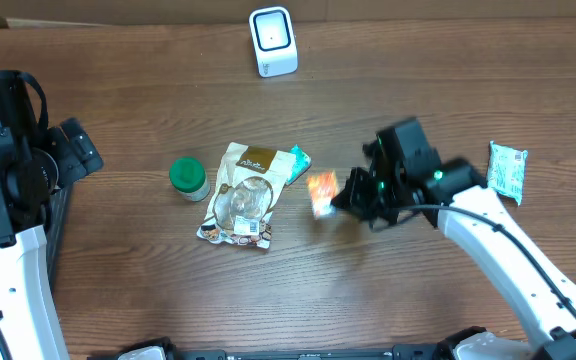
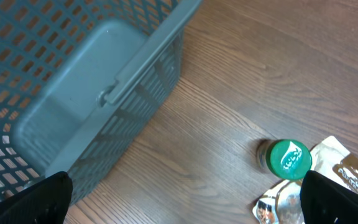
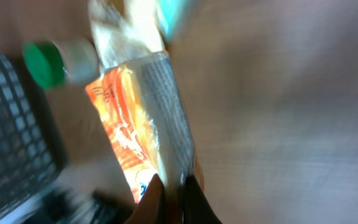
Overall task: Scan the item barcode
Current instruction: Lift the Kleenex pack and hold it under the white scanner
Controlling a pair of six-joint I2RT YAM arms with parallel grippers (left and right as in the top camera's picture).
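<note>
My right gripper (image 1: 336,197) is shut on the edge of an orange snack packet (image 1: 321,192), which hangs above the table near its middle. In the right wrist view the gripper (image 3: 174,180) pinches the packet (image 3: 135,130) by its seam, and a white printed panel (image 3: 166,93) faces the camera, too blurred to make out a barcode. The white scanner (image 1: 273,41) stands at the table's far edge. At the far left my left gripper (image 1: 78,150) is open and holds nothing. Its fingers stand wide apart in the left wrist view (image 2: 188,202).
A green-lidded jar (image 1: 188,178) (image 2: 288,158), a brown and white pouch (image 1: 243,195) and a teal packet (image 1: 298,160) lie left of the held packet. A white and green packet (image 1: 507,170) lies at the right. A grey basket (image 2: 73,74) stands at the left edge.
</note>
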